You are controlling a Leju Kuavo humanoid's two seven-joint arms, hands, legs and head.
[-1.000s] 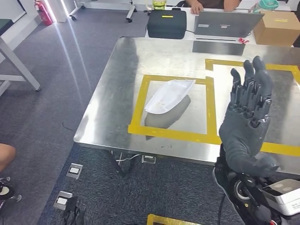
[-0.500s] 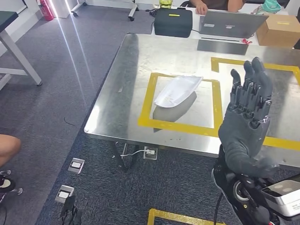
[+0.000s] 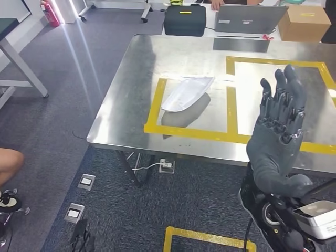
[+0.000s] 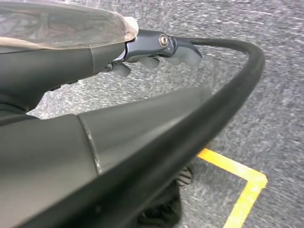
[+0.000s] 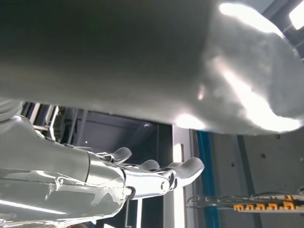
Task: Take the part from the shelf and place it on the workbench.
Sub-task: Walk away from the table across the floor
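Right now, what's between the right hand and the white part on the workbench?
Head view: a strip of yellow tape and bare steel workbench lie between the raised right hand and the white part.

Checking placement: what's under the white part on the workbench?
The part lies on bare steel workbench inside a yellow tape square, with its dark reflection. Whatever is directly beneath it is covered.
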